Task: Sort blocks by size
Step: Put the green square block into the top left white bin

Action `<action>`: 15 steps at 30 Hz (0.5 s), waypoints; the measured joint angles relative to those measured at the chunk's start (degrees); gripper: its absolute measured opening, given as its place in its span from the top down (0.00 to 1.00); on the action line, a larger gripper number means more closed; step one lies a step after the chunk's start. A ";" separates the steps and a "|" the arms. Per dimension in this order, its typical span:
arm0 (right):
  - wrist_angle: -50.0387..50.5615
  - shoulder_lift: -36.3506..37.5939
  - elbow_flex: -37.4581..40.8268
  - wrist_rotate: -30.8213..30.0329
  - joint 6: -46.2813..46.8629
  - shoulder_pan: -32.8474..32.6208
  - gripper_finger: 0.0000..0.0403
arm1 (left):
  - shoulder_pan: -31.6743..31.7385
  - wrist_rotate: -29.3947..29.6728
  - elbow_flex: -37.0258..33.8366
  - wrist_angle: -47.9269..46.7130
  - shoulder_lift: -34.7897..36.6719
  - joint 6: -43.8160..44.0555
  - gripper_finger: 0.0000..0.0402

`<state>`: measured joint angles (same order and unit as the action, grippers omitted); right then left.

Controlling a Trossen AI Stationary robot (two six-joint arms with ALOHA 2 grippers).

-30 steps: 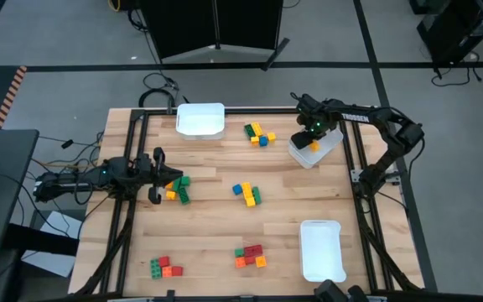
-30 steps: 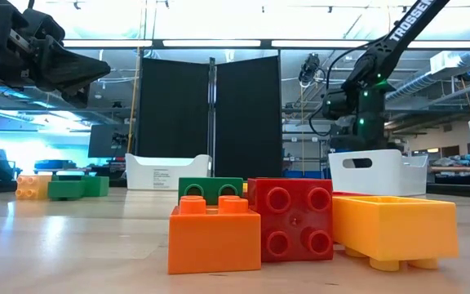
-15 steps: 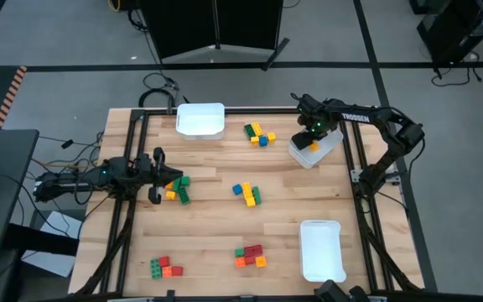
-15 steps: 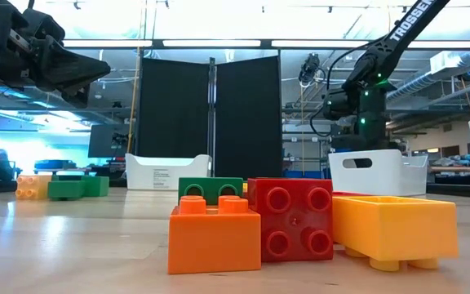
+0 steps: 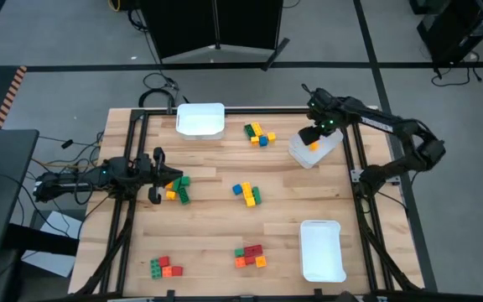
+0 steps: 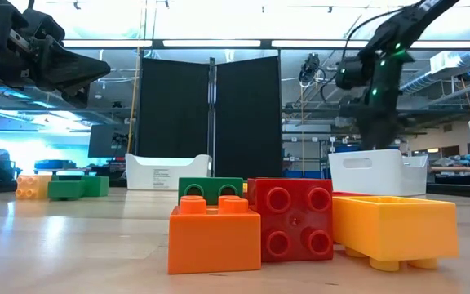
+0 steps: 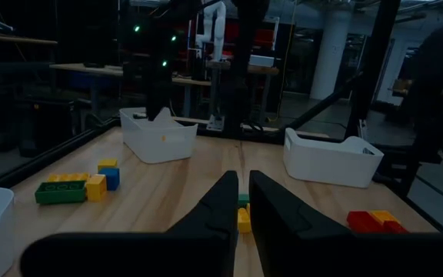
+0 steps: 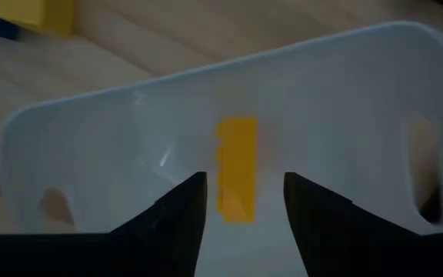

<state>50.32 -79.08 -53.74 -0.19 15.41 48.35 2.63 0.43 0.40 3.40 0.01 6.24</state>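
An orange block point(image 8: 237, 169) lies on the floor of a white bin point(image 8: 344, 108) at the worktop's point(image 5: 216, 243) far right. The right gripper point(image 8: 238, 201) hangs just above it, fingers spread and empty. The left gripper point(image 7: 242, 201), fingers nearly pressed together, waits by the left-edge blocks point(image 5: 176, 187).

My right gripper point(image 5: 312, 134) hangs near the bench's far right corner, fingers parted and empty. My left gripper point(image 5: 155, 177) rests closed at the left edge.
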 joint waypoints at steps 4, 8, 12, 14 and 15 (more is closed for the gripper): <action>1.49 5.95 -0.01 0.07 2.22 -0.94 0.54 | -0.02 0.00 0.00 -0.01 0.00 0.01 0.89; 1.50 12.73 -0.02 0.07 3.05 -3.05 0.54 | 0.00 0.02 0.01 -0.01 0.00 0.01 0.89; 1.52 18.94 -0.02 0.23 3.13 -5.91 0.54 | 0.00 0.02 0.00 0.00 0.00 0.00 0.89; 1.52 21.51 -0.02 0.24 4.10 -7.39 0.54 | -0.01 0.02 0.01 -0.02 0.00 0.01 0.89; 1.52 22.64 -0.02 0.24 4.43 -8.14 0.54 | -0.01 0.01 0.00 0.00 0.00 0.01 0.89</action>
<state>51.83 -56.44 -53.76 0.05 19.84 40.21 2.62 0.43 0.40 3.40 0.01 6.25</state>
